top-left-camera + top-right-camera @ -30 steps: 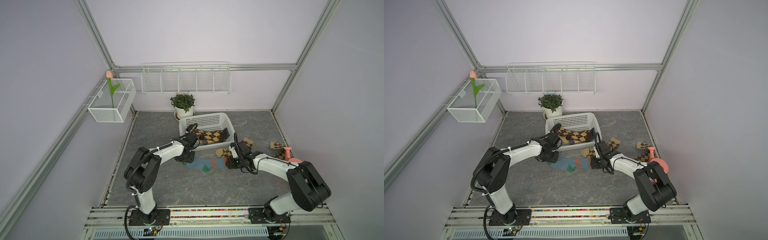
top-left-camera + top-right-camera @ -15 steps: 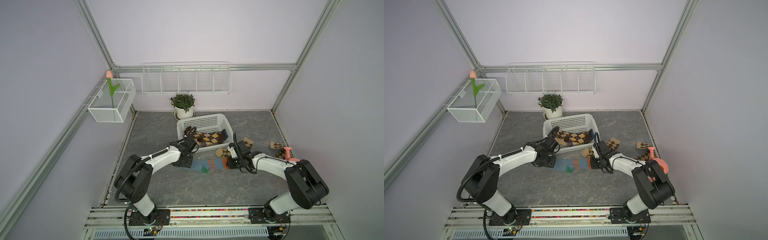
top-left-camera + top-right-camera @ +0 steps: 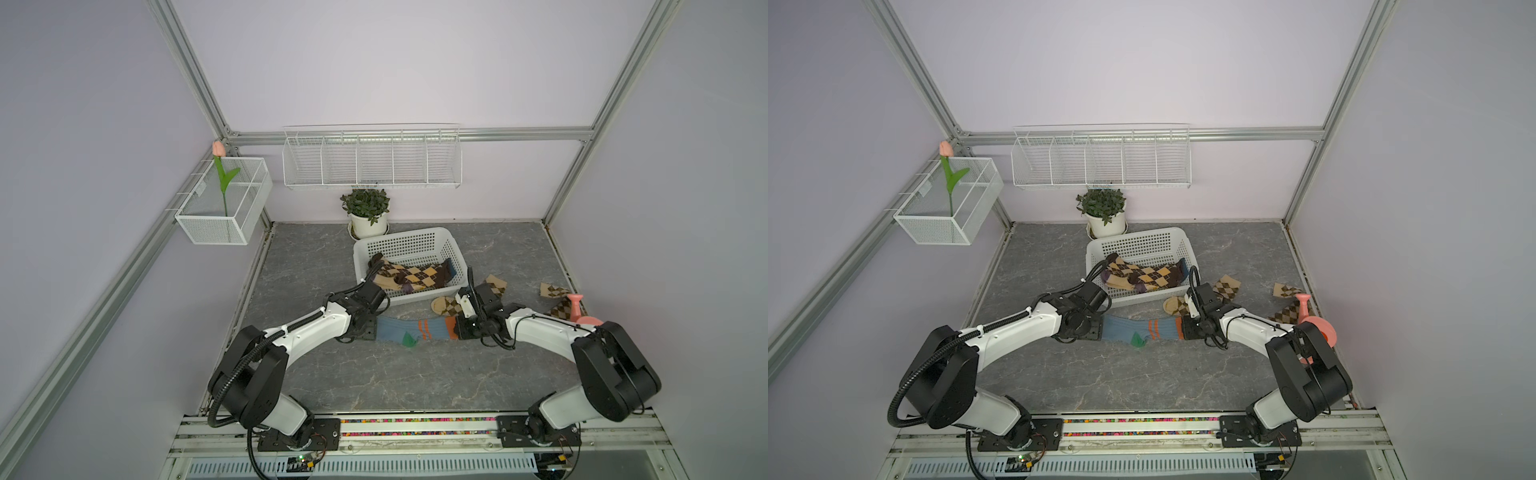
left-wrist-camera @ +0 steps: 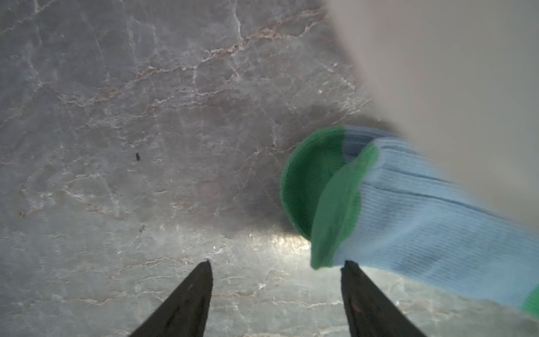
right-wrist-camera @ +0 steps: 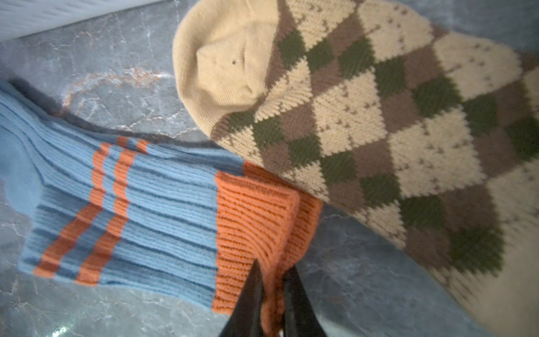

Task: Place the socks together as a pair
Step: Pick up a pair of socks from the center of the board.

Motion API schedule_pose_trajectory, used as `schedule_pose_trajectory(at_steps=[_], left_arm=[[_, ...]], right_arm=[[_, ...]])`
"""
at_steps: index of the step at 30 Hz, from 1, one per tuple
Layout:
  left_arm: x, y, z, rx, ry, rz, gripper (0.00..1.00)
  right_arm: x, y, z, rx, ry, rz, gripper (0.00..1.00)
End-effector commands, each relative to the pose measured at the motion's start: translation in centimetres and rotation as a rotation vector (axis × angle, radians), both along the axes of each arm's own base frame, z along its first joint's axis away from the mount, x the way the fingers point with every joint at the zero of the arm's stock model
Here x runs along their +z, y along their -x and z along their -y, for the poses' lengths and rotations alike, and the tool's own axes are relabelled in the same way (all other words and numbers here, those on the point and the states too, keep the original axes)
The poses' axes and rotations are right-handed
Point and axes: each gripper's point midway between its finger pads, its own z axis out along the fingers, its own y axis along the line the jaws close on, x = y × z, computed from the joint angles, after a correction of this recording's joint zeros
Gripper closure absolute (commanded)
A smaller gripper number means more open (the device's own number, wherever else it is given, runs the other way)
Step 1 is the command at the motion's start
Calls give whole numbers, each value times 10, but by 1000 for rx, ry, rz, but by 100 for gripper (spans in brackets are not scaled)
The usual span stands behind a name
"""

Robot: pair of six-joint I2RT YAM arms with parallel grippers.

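Two blue socks with orange stripes (image 3: 409, 330) (image 3: 1142, 330) lie one on the other on the grey table, stretched between my grippers. My right gripper (image 5: 274, 268) (image 3: 459, 328) is shut on their orange cuffs (image 5: 250, 221). At the green toe end, my left gripper (image 4: 277, 262) (image 3: 370, 329) stands open over bare table, one fingertip (image 4: 348, 264) at the edge of the blue sock (image 4: 423, 210). Dark-brown argyle socks (image 3: 415, 276) lie in the white basket (image 3: 403, 245). A tan argyle sock (image 5: 379, 116) (image 3: 446, 306) lies just beside the cuffs.
More tan argyle socks (image 3: 496, 284) (image 3: 552, 291) lie on the table to the right, near a pink watering can (image 3: 582, 313). A potted plant (image 3: 368, 212) stands behind the basket. Wire racks hang on the back and left walls.
My left gripper rose a little from the table at the socks' toe end and opened wider. My right gripper shut on the orange cuffs.
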Motion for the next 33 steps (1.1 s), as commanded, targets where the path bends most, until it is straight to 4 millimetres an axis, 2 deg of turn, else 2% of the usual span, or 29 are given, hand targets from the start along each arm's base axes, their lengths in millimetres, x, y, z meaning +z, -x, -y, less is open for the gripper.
schedule_pose_trajectory(at_steps=[1, 7, 16, 22, 28, 33], left_arm=[[-6, -2, 2, 43, 37, 34, 29], [-26, -9, 12, 53, 99, 82, 36], [-9, -4, 10, 73, 165, 133, 38], [-1, -4, 21, 50, 244, 148, 38], [5, -7, 45, 13, 378, 163, 38], [4, -16, 49, 7, 373, 189, 38]], right_arm=[[-4, 14, 5, 26, 19, -32, 85], [5, 20, 0, 39, -12, -28, 85], [18, 60, 10, 49, -11, -68, 88], [25, 68, 22, 34, 22, -55, 89], [34, 76, 23, 23, -10, -47, 90], [30, 76, 23, 28, 0, -63, 90]])
